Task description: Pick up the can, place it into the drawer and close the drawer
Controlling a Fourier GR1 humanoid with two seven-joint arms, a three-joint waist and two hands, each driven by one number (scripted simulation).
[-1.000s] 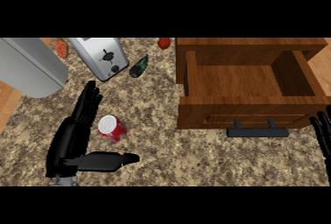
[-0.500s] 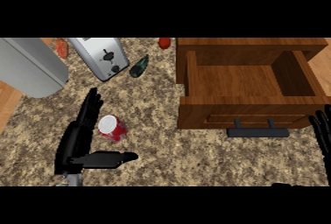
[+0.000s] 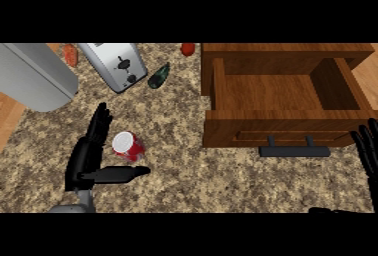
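Now | left hand (image 3: 90,159) sitting nearer the can (image 3: 128,146), fingers straight, thumb out at 3 o'clock | right hand (image 3: 367,148) resting released | one can, one drawer (image 3: 277,95) standing open

The right hand (image 3: 367,150) is cut off by the right edge (only fingers show). The grey appliance (image 3: 33,75) runs off the left edge.

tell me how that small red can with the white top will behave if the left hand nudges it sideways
The small red can with the white top stands upright, so a nudge would probably slide or tip it. Its smooth round wall may slip between the open left hand's fingers and thumb. It likely stays rigid.
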